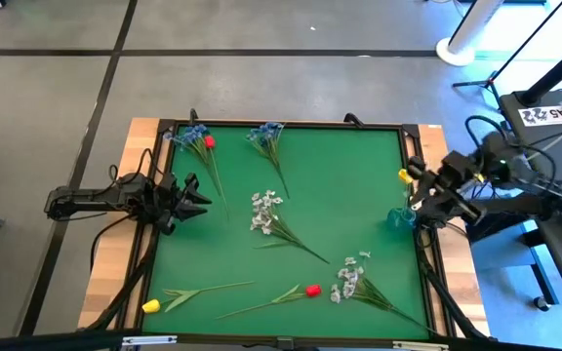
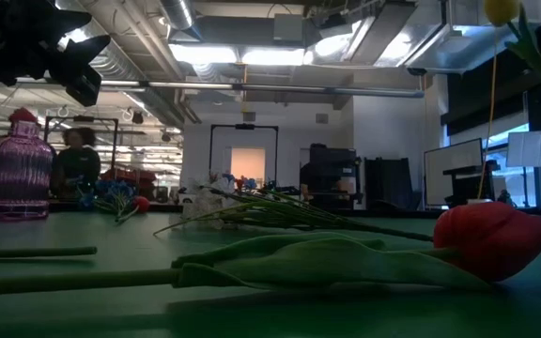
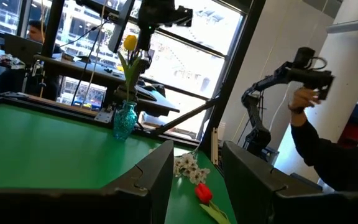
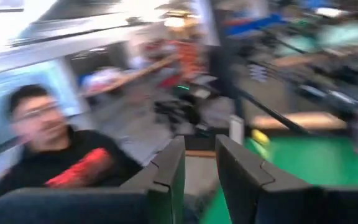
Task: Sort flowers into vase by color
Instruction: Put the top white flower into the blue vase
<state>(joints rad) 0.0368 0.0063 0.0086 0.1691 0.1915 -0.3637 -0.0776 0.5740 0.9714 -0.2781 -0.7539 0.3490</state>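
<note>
Yellow tulip [image 1: 403, 176] upright in teal vase [image 1: 399, 218] at mat's right edge, right gripper [image 1: 420, 191] high above vase, fingers parted, touching nothing visible. Other flowers scattered on green mat [image 1: 340, 175]: blue sprigs [image 1: 266, 136] far side, white sprigs [image 1: 264, 208] centre, red tulip [image 1: 311, 290] near edge. Left gripper [image 1: 201, 195] at mat's left edge, fingers spread, empty.
</note>
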